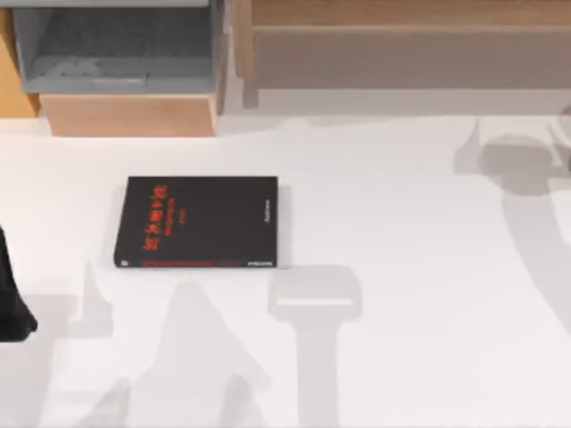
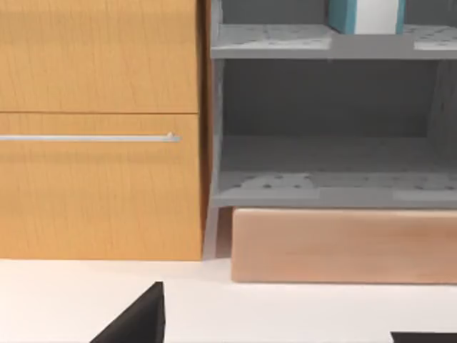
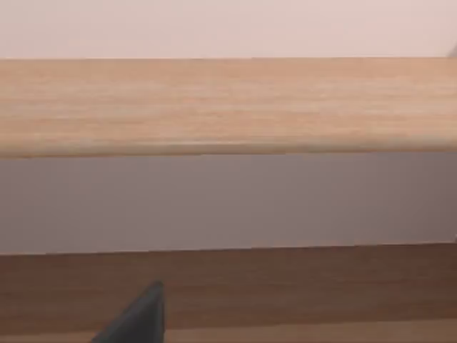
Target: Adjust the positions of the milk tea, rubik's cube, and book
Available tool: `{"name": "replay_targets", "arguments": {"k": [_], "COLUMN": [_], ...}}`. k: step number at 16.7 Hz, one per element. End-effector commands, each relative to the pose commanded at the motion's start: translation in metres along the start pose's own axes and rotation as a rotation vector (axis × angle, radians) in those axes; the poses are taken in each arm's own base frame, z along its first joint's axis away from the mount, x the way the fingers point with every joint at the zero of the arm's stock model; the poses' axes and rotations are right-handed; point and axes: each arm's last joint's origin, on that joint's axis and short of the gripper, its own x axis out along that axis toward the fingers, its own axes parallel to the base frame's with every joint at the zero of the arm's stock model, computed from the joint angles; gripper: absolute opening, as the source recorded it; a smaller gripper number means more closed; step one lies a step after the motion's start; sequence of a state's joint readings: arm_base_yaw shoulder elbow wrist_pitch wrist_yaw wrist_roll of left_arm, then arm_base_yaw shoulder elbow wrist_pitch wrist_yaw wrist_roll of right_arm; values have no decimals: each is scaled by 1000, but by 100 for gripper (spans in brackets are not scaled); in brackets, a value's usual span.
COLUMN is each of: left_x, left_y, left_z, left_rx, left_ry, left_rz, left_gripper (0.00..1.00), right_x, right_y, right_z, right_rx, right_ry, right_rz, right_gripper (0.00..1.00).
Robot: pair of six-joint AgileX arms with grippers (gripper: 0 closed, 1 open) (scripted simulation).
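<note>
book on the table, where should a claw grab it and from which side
The book lies flat, black cover up, on the white table, so a plain top pinch finds no edge. Probably best to take its right edge, which has free table beside it, coming in low from the right. The left arm sits at the left edge.

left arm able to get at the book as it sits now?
Probably yes. The book lies flat, black cover up, on the open white table, left of centre. The left arm sits at the table's left edge, with nothing standing between them.
</note>
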State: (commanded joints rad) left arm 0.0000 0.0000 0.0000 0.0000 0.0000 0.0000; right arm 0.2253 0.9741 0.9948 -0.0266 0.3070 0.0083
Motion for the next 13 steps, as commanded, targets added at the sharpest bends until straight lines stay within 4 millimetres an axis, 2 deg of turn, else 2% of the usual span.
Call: {"name": "replay_targets", "arguments": {"k": [3, 6, 10, 13], "left_x": [0, 0, 0, 0], "left_y": [0, 0, 0, 0], "left_z": [0, 0, 0, 0], "left_rx": [0, 0, 0, 0], "left_ry": [0, 0, 0, 0], "left_rz": [0, 0, 0, 0], "left_gripper": [100, 100, 100, 100], "right_x": [-44, -82, -102, -105], "right_y": [-26, -41, -49, -50], "right_z": [-47, -113, -186, -216], "right_rx": [-2, -1, 4, 6], "right_ry": [6, 10, 8, 1], "right_rz": [-36, -33, -1, 52], "right_gripper": [100, 100, 100, 100]}}
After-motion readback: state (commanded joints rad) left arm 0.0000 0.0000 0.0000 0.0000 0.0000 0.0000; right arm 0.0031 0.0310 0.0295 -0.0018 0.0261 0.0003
